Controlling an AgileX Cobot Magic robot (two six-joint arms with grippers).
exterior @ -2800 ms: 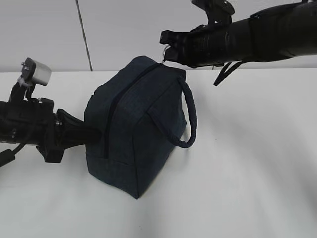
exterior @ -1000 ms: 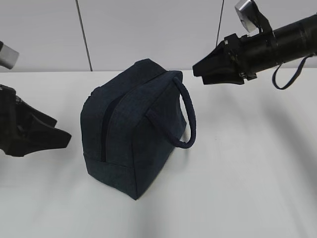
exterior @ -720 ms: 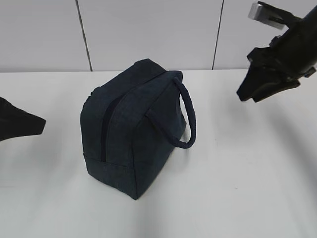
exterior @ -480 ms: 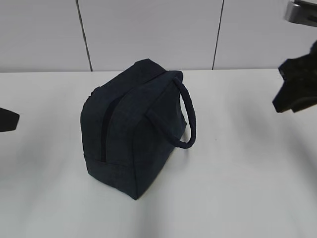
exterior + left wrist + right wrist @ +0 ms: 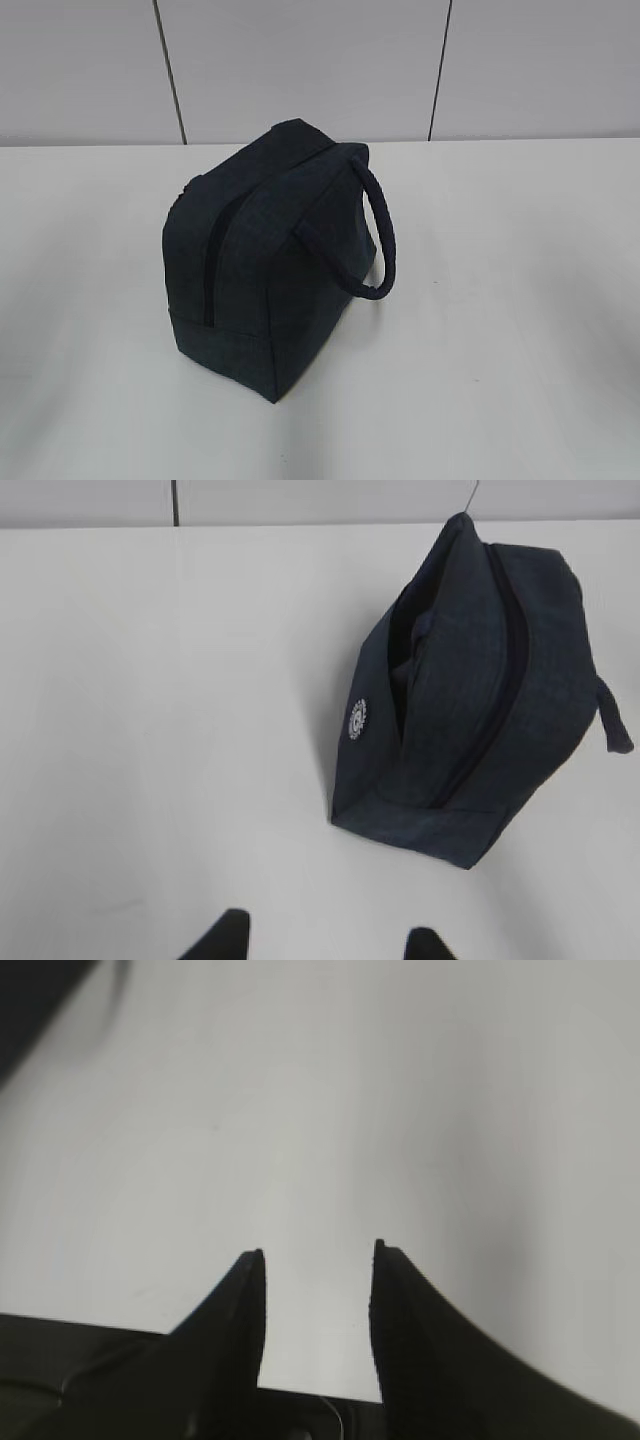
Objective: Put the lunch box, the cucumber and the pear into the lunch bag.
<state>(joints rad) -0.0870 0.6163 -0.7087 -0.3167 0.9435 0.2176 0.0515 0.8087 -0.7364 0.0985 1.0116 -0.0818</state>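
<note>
Exterior view has the dark navy fabric lunch bag (image 5: 270, 265) with its thick rope-like handle (image 5: 378, 240) sitting alone, mid-left on the white table (image 5: 500, 330); no arm in that shot, and no lunch box, cucumber or pear anywhere, so my guess is they're inside.

From the left wrist cam the bag sits at about 1 o'clock from the left gripper (image 5: 322, 942), well apart, its long axis running roughly 12 to 6 with a slight lean, zipper (image 5: 500, 695) along the top. A side fold gapes a bit.

That gripper's two tips are partly apart with nothing between them. Right gripper (image 5: 317, 1285) is likewise partly open, empty, over bare table. Left arm looks nearer to me; the right cam only catches a dark blur at 10 o'clock.
</note>
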